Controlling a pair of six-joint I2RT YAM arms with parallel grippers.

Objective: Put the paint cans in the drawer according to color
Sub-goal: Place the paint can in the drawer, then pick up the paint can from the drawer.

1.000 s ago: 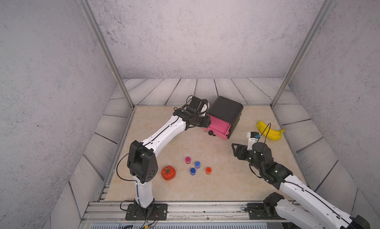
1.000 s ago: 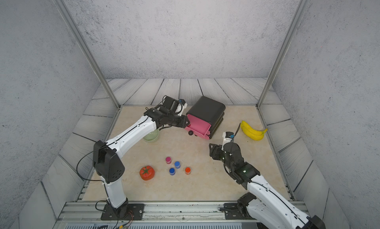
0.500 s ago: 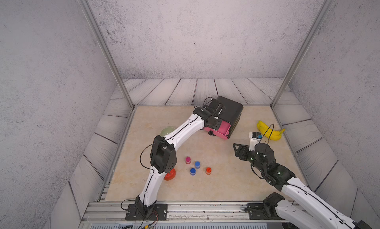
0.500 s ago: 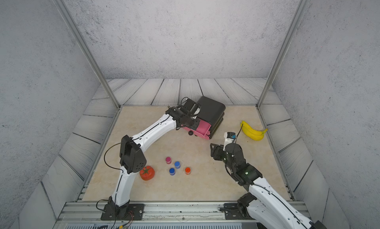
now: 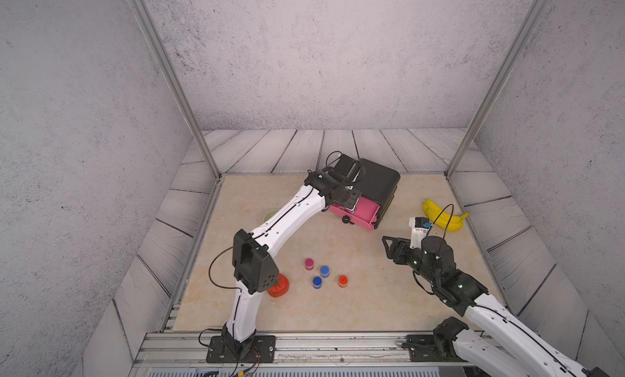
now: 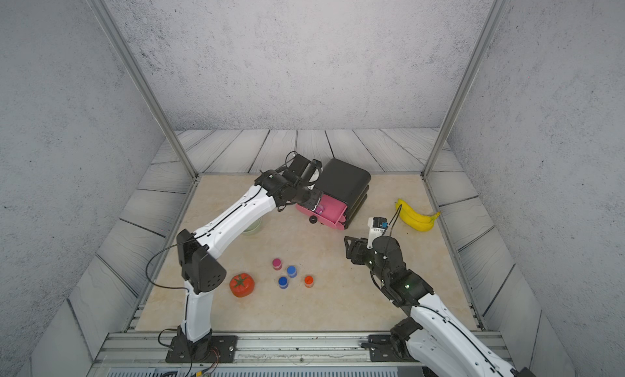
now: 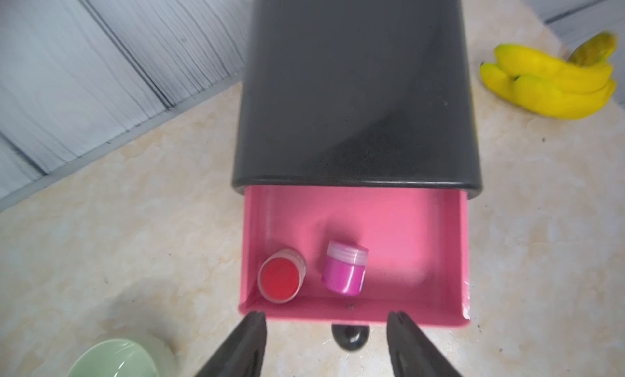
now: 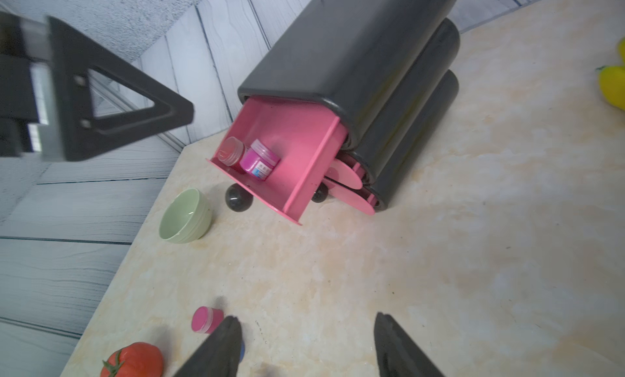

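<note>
The black drawer cabinet stands at the back, its top pink drawer pulled out. Inside, by the front wall, sit a red paint can and a magenta paint can, side by side. My left gripper hovers open and empty just above the drawer front and its black knob. On the table, in both top views, stand a pink can, two blue cans and a red can. My right gripper is open and empty, right of them.
A red tomato sits by the left arm's elbow. A pale green bowl stands left of the cabinet, under the left arm. A banana lies at the right edge. The two lower drawers are closed.
My left arm has stayed over the open drawer, and its jaws have opened. The right arm has barely moved.
</note>
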